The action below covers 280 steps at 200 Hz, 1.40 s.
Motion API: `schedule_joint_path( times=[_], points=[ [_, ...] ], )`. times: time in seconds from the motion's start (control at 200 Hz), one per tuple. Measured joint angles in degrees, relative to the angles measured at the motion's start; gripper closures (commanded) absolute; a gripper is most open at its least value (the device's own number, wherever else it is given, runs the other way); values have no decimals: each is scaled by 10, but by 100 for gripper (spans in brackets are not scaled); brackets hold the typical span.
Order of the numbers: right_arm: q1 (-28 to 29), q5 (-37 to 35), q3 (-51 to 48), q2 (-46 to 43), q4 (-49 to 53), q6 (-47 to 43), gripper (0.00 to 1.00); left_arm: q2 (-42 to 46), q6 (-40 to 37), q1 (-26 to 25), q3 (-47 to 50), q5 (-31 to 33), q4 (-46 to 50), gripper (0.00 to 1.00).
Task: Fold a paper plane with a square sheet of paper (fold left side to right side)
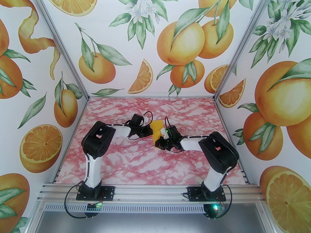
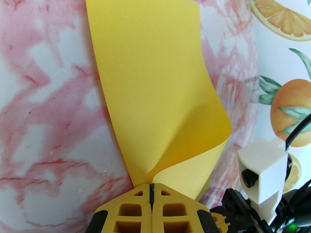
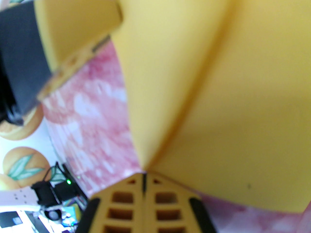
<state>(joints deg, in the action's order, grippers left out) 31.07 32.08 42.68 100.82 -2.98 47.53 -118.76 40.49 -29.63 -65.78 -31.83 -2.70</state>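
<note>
Worktop of pink-and-white marbled print (image 1: 121, 159): lies under everything | thin yellow-orange square paper sheet (image 2: 150, 81): raised over the worktop's middle, curled, pinched between both hands | left hand (image 2: 151, 190): clenched on sheet's edge | right hand (image 3: 144, 181): clenched on sheet likewise

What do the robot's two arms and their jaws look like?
The left arm and the right arm have black joint housings, white link covers and thin black cables. The jaws are yellow plastic with rectangular holes and black side pads.
</note>
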Motion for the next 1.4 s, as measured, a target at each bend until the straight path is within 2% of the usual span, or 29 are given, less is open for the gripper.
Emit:
schedule_joint_path(
  times=[0.135,0.41,0.671,0.936,1.401],
  points=[
    [-1,-2,16,-18,51,-18,100,0,0,0,0,-2,0,100],
    [-38,-2,78,-26,88,-38,100,0,-2,0,0,-3,0,100],
    [-56,-9,135,30,98,-57,100,-1,-4,0,-1,-4,1,100],
    [-63,-16,140,75,104,-65,100,-2,-4,0,-5,-7,8,100],
    [-65,-25,142,75,107,-70,100,-3,-6,0,-8,-7,12,100]
  ],
)
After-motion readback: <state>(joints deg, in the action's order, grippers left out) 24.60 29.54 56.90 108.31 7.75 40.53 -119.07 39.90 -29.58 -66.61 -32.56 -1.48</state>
